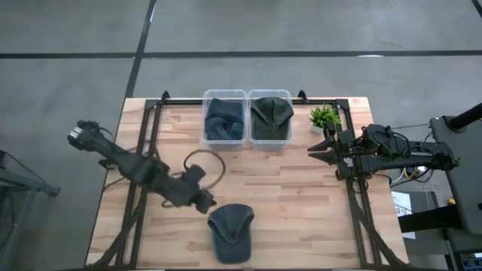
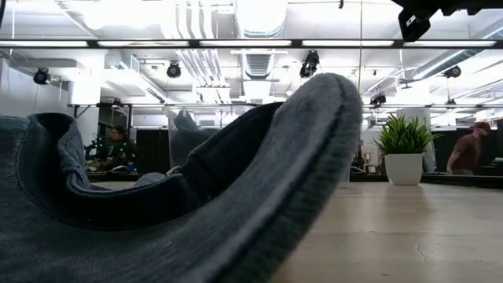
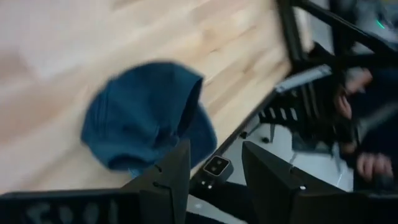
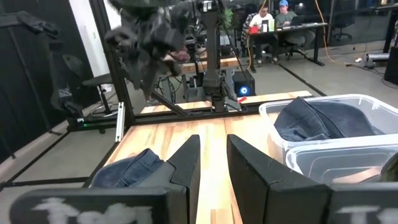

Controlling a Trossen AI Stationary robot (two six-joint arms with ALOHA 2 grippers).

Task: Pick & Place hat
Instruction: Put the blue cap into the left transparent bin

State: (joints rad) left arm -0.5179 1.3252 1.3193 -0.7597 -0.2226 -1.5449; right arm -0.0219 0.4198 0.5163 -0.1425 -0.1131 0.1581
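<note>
Blue hat [image 1: 230, 233] lying loose on the table [image 1: 294, 196], at its near edge.
The left gripper [image 1: 203, 202] hovers just beside the hat with fingers [image 3: 171, 177] spread and empty; the right gripper [image 1: 315, 150] waits well away, near the plant [image 1: 324, 117], fingers [image 4: 186, 163] slightly apart.

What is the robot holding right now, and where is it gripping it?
Nothing. The left tool is open just beside the blue hat lying on the table, not touching it. The right tool is open and empty too.
</note>
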